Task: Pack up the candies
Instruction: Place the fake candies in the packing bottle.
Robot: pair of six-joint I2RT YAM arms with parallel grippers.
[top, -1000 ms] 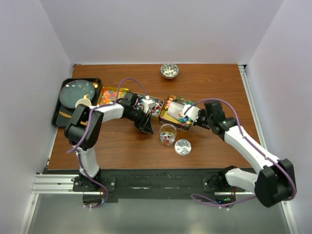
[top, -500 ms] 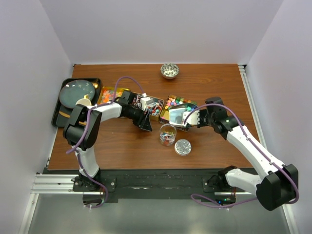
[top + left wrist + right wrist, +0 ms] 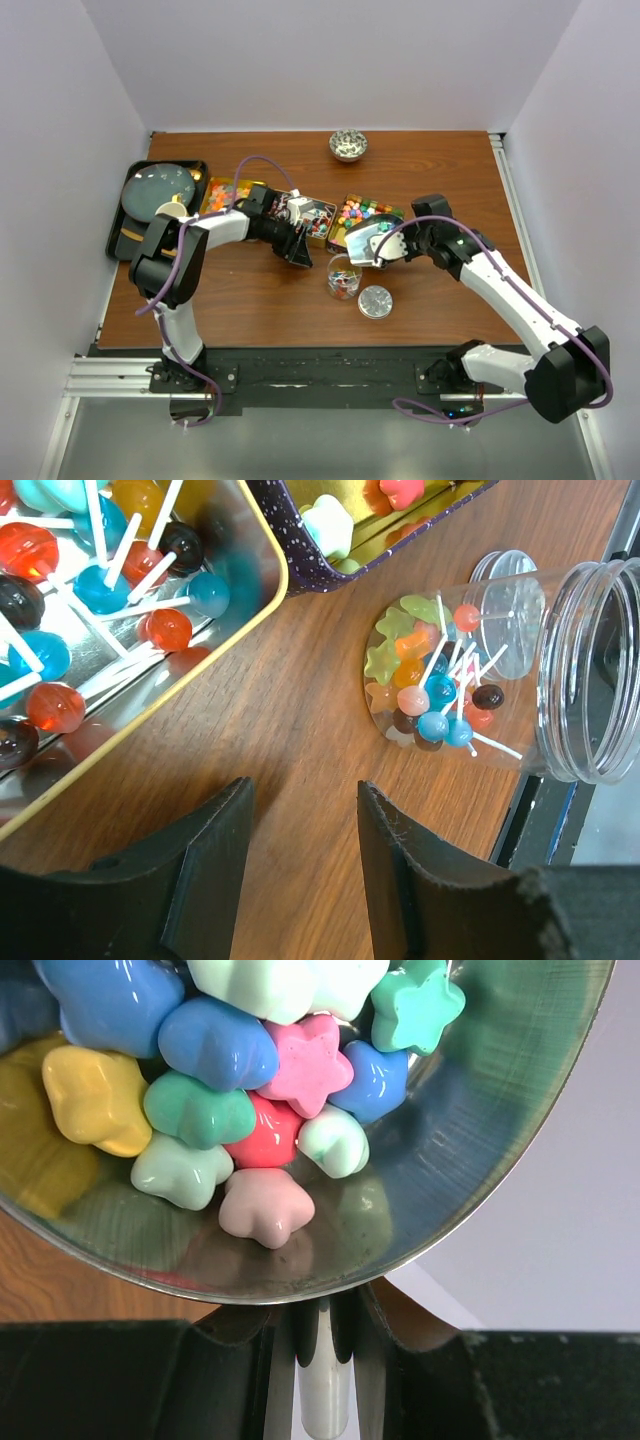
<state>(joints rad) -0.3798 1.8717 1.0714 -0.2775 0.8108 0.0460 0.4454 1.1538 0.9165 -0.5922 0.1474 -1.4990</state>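
My right gripper [image 3: 392, 247] is shut on the handle [image 3: 325, 1390] of a metal scoop [image 3: 362, 240] and holds it just above the open clear jar [image 3: 343, 277]. The scoop [image 3: 480, 1130] holds several star-shaped candies [image 3: 270, 1080] in pink, blue, mint and yellow. The jar [image 3: 480, 680] holds star candies and small lollipops at its bottom. My left gripper [image 3: 300, 255] is open and empty, its fingers [image 3: 215, 860] just above bare wood left of the jar, next to the lollipop tin [image 3: 262, 575].
Three open tins stand in a row: orange gummies [image 3: 225, 193], lollipops [image 3: 312, 215], star candies [image 3: 370, 213]. The jar's lid [image 3: 376, 301] lies right of the jar. A small bowl [image 3: 348, 145] is at the back. A black tray with a plate [image 3: 155, 195] is far left.
My right gripper lifted the loaded scoop out of the star candy tin and turned it. The left gripper barely moved.
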